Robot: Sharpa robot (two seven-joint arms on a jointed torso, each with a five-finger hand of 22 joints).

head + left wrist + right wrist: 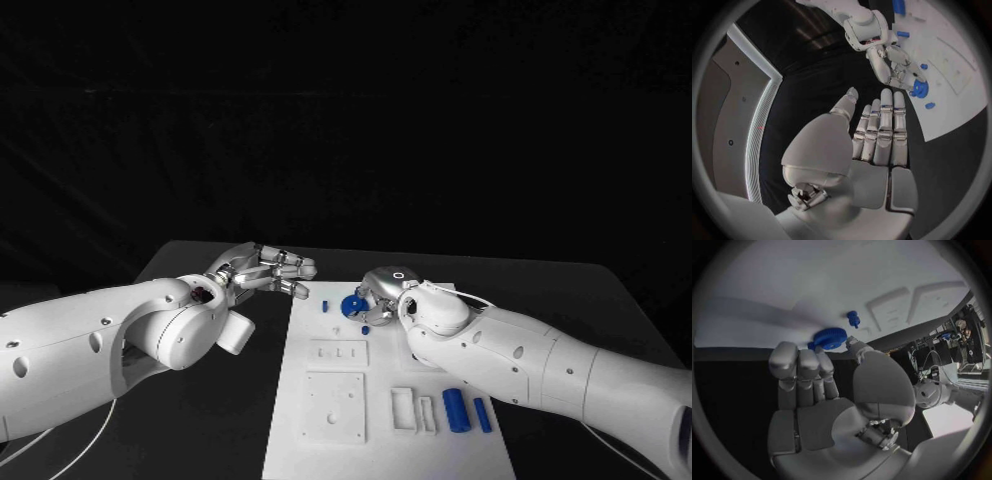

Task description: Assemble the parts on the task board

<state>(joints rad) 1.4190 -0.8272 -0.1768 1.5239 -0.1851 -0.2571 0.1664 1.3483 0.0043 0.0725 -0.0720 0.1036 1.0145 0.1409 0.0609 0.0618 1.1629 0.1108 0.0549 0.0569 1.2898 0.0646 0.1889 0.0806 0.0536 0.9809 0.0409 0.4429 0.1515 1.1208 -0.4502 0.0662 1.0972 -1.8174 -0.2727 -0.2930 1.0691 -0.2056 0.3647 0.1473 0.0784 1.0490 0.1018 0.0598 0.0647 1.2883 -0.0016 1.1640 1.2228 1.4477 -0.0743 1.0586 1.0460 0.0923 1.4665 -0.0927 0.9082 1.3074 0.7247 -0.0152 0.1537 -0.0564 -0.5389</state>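
The white task board (378, 455) lies in the middle of the black table. My right hand (387, 288) is over the board's far end and pinches a blue round part (353, 305) at its fingertips, low against the board. The right wrist view shows that blue round part (829, 337) between the thumb and fingers of my right hand (817, 390), with a small blue peg (853, 318) just beyond it. Two small blue pieces (326, 305) (365, 329) lie next to the hand. My left hand (267, 270) hovers off the board's far left corner, fingers straight, holding nothing.
Two blue cylinders (456, 410) (482, 414) lie side by side near the board's right edge, beside my right forearm. White recessed blocks (339, 352) (335, 408) (413, 410) sit on the board's middle and near part. Bare black table (216, 440) stretches to the left.
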